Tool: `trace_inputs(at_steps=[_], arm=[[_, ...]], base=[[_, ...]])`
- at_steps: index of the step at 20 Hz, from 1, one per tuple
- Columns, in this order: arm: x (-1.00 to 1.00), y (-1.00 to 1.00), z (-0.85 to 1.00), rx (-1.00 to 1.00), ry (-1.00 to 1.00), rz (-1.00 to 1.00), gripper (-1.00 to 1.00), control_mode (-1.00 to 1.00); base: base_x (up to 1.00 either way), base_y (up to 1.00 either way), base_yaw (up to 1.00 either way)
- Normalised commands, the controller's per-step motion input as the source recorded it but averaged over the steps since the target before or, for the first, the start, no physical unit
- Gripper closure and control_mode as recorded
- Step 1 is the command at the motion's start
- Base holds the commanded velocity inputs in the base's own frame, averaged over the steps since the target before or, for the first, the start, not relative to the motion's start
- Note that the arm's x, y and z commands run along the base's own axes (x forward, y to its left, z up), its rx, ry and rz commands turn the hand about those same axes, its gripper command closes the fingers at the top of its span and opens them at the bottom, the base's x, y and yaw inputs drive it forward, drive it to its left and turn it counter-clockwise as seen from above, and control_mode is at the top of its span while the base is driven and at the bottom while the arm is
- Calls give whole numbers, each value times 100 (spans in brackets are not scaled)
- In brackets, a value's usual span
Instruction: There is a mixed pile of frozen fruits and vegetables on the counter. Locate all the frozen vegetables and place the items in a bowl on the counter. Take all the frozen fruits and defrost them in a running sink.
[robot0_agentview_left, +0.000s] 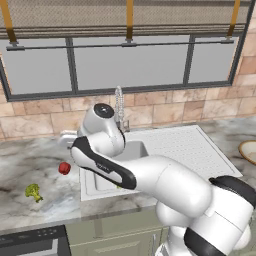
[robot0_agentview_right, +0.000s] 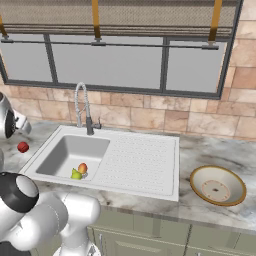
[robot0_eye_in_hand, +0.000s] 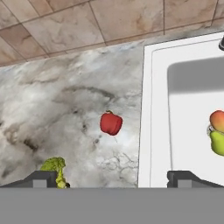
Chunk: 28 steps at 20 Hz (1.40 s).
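One green broccoli (robot0_eye_in_hand: 54, 168) sits by the open hand (robot0_eye_in_hand: 111, 177), one red piece (robot0_eye_in_hand: 110, 123) at 12 o'clock on the worktop (robot0_eye_in_hand: 57, 105), two fruits (robot0_eye_in_hand: 217, 133) in the sink (robot0_eye_in_hand: 153, 109) at 3 o'clock.

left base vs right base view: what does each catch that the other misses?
Left base alone: the broccoli floret on the counter left of the sink, and most of the arm stretched over the basin.
Right base alone: the two fruits, orange-red fruit and yellow-green fruit, lying touching in the basin, and the whole tan bowl on the counter right of the drainboard; the left base view catches just the bowl's edge.
Both: the red piece on the counter left of the sink, the coil faucet, the window and tile wall.
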Motion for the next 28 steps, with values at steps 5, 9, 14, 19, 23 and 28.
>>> trace_inputs(at_steps=[5,9,14,19,23,28], arm=[[26,14,-11,0,1,0,-100,-100],[21,11,-9,0,5,0,-100,-100],[12,5,-15,0,6,0,-100,-100],[6,6,-17,0,6,0,-100,-100],[9,10,-20,0,4,0,-100,-100],[8,11,-19,0,0,0,-100,-100]], base=[[0,0,0],[0,0,0],[0,0,0],[0,0,0],[0,0,0],[0,0,0]])
